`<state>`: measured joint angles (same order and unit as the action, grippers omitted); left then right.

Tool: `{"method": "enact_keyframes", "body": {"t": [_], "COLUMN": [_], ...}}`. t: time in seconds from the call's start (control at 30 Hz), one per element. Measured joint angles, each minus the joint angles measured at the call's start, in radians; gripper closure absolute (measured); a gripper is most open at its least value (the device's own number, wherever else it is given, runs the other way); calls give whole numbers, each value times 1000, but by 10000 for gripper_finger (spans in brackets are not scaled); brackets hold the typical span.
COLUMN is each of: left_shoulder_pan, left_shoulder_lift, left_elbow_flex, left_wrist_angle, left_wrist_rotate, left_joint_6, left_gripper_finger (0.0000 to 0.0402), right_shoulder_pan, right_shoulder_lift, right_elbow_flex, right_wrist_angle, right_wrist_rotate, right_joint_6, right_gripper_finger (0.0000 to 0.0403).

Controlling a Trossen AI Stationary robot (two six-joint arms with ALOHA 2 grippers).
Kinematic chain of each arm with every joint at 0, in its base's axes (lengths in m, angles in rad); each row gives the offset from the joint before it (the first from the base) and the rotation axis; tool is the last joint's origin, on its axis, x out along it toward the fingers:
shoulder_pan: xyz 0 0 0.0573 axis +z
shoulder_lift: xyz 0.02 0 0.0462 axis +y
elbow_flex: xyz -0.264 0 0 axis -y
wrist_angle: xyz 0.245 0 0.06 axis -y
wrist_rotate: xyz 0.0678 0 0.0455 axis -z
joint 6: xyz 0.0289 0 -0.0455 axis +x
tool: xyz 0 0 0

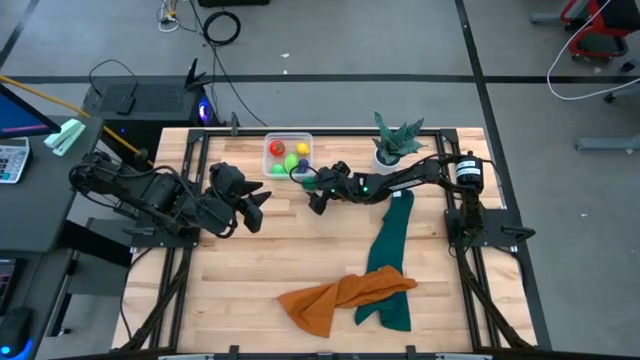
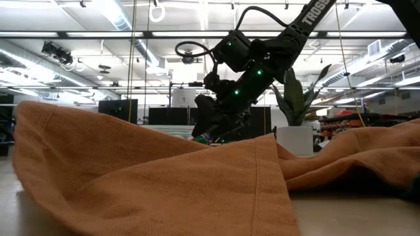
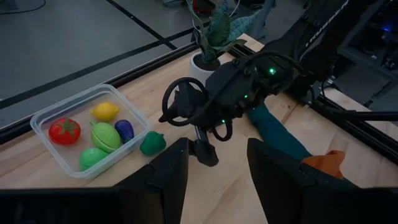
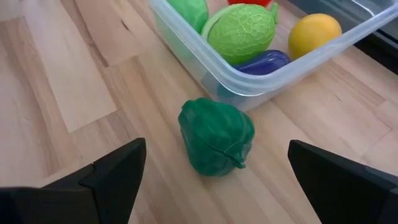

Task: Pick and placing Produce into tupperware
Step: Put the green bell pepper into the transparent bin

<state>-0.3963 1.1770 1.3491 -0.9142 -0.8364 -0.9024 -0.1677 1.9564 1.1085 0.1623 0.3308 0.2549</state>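
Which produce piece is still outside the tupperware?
The dark green piece. It sits on the table beside the tupperware, ahead of the open right gripper; the red, yellow, purple and two light green pieces are inside.

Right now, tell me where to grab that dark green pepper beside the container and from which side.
Grip the dark green pepper across its rounded body, coming down from above. It lies on the wood just outside the tupperware, so put the fingers on the two flanks clear of that wall. The right hand is open over it.
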Motion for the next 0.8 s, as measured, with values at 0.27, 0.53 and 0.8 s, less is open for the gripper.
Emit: {"method": "enact_keyframes", "body": {"t": [0.27,0.53,0.8], "left_shoulder_pan": [0,0,0], "left_shoulder_lift": [0,-1,-1], "left_elbow_flex": [0,0,0], "left_wrist_angle": [0,4,4], "left_wrist_rotate": [0,-6,-6], "left_joint_6": [0,-1,-2], "left_gripper_finger": [230,230,230], "right_shoulder_pan": [-1,-2,-15], "right_shoulder_lift": [11,55,101], "right_elbow_flex": [30,47,70], "right_wrist_angle": [1,-12,5], "right_wrist_rotate": [1,-13,-29], "right_joint_6": [16,24,40], "right_gripper_finger": [48,48,48]}}
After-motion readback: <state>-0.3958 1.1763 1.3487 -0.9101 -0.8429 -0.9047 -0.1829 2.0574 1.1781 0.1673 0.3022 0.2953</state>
